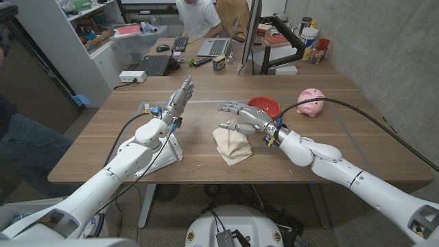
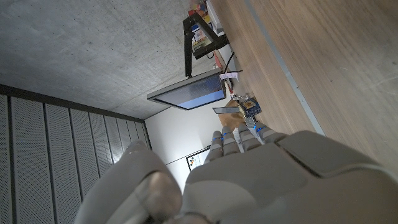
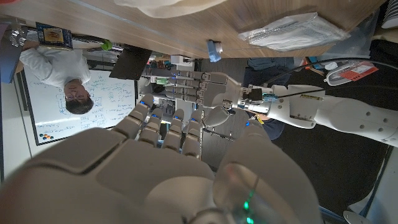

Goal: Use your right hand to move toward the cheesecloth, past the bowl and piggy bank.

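Observation:
The cream cheesecloth (image 1: 232, 145) lies crumpled at the table's middle, and its edge (image 3: 168, 6) shows in the right wrist view. My right hand (image 1: 243, 116) hovers open just over the cloth's far edge, fingers spread and pointing toward my left side. Right behind that hand sits the red bowl (image 1: 267, 105), with the pink piggy bank (image 1: 312, 101) further right. My left hand (image 1: 180, 96) stands raised over the table's left half, fingers level and close together, pointing to the far edge, holding nothing. The right wrist view shows my right hand (image 3: 174, 168) facing the left hand (image 3: 199, 84).
A clear plastic bag (image 1: 161, 147) lies under my left forearm. Along the table's far edge stand laptops (image 1: 214, 46), a keyboard (image 1: 154, 65), a monitor (image 1: 247, 31) and bottles (image 1: 312, 41). One person (image 1: 199, 17) sits behind the table; another's leg (image 1: 20, 144) is at the left.

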Controlling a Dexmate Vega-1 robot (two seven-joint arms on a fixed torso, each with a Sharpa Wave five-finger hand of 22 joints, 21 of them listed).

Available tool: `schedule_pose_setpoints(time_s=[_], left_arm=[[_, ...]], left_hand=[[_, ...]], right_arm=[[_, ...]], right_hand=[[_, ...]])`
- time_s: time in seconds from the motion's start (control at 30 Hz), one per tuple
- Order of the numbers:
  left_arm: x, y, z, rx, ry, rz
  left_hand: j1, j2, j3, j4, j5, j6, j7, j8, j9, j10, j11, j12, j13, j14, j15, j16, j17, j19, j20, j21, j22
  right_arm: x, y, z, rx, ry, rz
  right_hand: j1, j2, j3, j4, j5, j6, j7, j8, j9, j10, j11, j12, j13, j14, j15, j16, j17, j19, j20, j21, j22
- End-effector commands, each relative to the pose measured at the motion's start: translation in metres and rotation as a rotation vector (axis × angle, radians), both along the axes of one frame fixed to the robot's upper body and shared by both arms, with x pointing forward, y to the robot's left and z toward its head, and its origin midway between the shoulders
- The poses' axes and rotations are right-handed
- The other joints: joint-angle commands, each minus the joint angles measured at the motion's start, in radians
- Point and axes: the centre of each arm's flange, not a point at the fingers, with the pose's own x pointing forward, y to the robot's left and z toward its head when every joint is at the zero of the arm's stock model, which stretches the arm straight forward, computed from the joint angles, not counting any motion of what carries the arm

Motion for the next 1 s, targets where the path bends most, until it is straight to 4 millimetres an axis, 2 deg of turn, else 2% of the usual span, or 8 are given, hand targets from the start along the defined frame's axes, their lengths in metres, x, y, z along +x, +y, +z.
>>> schedule_pose_setpoints(time_s=[0.03, 0.2, 1.0], left_arm=[[0.0, -0.001, -0.001, 0.004, 0.003, -0.005], [-0.001, -0.001, -0.002, 0.003, 0.005, -0.006], [-0.008, -0.002, -0.007, 0.011, 0.007, -0.012]], left_hand=[[0.005, 0.009, -0.005, 0.0, 0.006, 0.006, 0.002, -0.003, 0.002, -0.002, -0.005, -0.001, -0.001, -0.004, 0.003, -0.003, 0.002, -0.006, -0.025, 0.0, 0.003], [0.006, 0.01, -0.006, 0.0, 0.005, 0.007, 0.002, -0.003, 0.002, -0.001, -0.011, -0.001, -0.001, -0.004, 0.002, -0.003, 0.002, -0.007, -0.024, 0.0, 0.003], [0.009, 0.014, -0.011, -0.001, 0.005, 0.007, 0.002, -0.004, 0.003, -0.001, -0.007, -0.001, -0.001, -0.004, 0.002, -0.003, 0.002, -0.008, -0.022, 0.001, 0.003]], right_arm=[[0.0, 0.009, -0.007, -0.064, -0.029, -0.012], [-0.001, 0.014, -0.009, -0.096, -0.034, -0.016], [0.003, 0.025, -0.021, -0.196, -0.04, -0.052]], right_hand=[[-0.003, 0.0, -0.007, 0.0, 0.002, 0.007, -0.001, -0.002, 0.006, 0.005, 0.001, 0.003, 0.001, 0.008, 0.005, 0.006, 0.004, 0.002, 0.009, -0.003, 0.006], [-0.003, 0.0, -0.008, 0.0, 0.002, 0.007, -0.001, -0.002, 0.006, 0.005, 0.001, 0.003, 0.002, 0.008, 0.004, 0.006, 0.004, 0.001, 0.01, -0.005, 0.006], [-0.005, -0.001, -0.011, -0.002, 0.004, 0.012, -0.007, -0.003, 0.006, 0.012, 0.001, 0.004, 0.002, 0.011, 0.005, 0.006, 0.004, -0.001, 0.013, -0.016, 0.006]])
